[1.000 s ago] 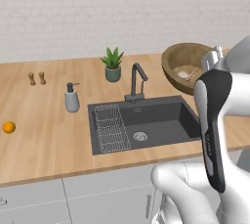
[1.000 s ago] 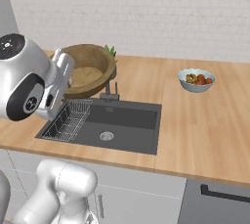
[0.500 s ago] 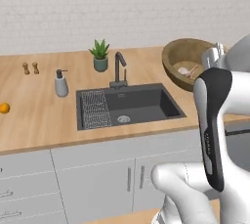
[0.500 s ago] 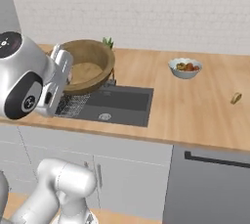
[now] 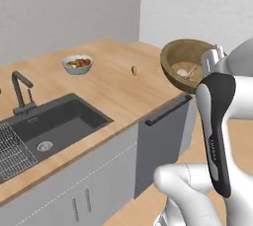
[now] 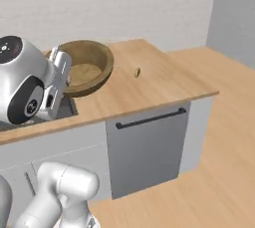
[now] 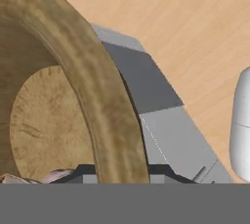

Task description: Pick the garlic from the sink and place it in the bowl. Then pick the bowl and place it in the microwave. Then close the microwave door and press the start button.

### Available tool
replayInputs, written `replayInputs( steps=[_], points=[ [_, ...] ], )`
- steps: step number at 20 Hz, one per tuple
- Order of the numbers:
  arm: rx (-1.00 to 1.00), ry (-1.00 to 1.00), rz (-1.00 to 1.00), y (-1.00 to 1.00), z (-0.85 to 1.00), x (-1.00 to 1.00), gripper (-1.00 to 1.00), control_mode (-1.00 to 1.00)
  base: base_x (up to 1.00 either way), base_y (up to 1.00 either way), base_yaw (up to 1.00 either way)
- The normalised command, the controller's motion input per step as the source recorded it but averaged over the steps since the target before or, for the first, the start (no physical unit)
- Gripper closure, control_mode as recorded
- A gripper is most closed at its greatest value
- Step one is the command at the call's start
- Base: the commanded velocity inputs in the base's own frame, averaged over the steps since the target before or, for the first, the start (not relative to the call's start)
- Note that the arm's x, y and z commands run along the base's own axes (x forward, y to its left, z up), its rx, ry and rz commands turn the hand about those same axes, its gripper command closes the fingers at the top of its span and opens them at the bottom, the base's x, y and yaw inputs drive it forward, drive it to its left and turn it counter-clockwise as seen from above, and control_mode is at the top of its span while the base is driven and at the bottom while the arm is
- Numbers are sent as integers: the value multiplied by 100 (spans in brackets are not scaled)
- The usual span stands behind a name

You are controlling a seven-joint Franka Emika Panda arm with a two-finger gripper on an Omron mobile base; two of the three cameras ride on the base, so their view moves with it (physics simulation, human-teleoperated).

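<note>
Kitchen counter (image 5: 113, 89) behind | gripper (image 7: 122, 171) clamps bowl (image 5: 182, 61) rim, aloft | garlic (image 5: 186, 72) inside

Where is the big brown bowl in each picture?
Left base view: the bowl is at the upper right, held up by the gripper.
Right base view: upper left, beside the robot's round white joint.
Hand view: its rim curves across the left side.
Shared landmark in the left base and hand views: the garlic inside it.

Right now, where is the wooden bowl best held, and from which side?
By its rim wall: the bowl is wide and shallow, so only the thin wall fits the claw. One finger inside, one outside, as now, beside the garlic.
</note>
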Motion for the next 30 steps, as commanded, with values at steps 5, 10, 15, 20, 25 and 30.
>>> replayInputs(
  steps=[5, 10, 15, 20, 25, 30],
  points=[
    [0, 0, 0, 0, 0, 0, 100, 100, 0, -5, -93],
    [0, 0, 0, 0, 0, 0, 100, 100, 0, 0, -98],
    [0, 0, 0, 0, 0, 0, 100, 100, 22, 1, -82],
    [0, 0, 0, 0, 0, 0, 100, 100, 99, 16, -53],
    [0, 0, 0, 0, 0, 0, 100, 100, 100, 11, -38],
    [0, 0, 0, 0, 0, 0, 100, 100, 100, 50, -35]
  ],
)
